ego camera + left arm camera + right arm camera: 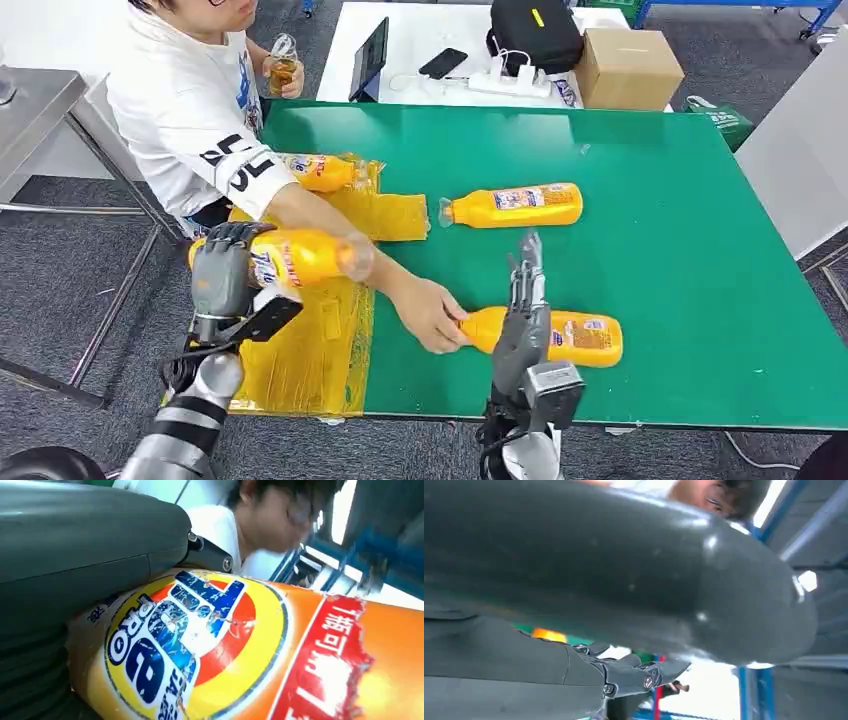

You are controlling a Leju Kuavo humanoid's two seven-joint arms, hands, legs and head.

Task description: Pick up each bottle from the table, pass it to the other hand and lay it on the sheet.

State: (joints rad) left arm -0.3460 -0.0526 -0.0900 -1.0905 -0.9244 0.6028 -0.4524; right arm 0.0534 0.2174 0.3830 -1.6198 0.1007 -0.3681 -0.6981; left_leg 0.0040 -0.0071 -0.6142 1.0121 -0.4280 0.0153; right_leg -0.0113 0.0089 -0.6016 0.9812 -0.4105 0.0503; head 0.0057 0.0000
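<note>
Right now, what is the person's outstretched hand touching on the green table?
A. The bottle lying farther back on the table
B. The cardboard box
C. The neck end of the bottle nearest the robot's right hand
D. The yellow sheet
C: in the head view the person's hand rests on the neck end of the near bottle, just beside the robot's right hand.

- Glossy orange plastic bottle (300, 256), its label (200, 640) scuffed.
- Sheet (320, 350): crinkly, shiny yellow film.
- Surface (680, 250): matt green.
- Left robot hand (222, 268): smooth grey plastic.
</note>
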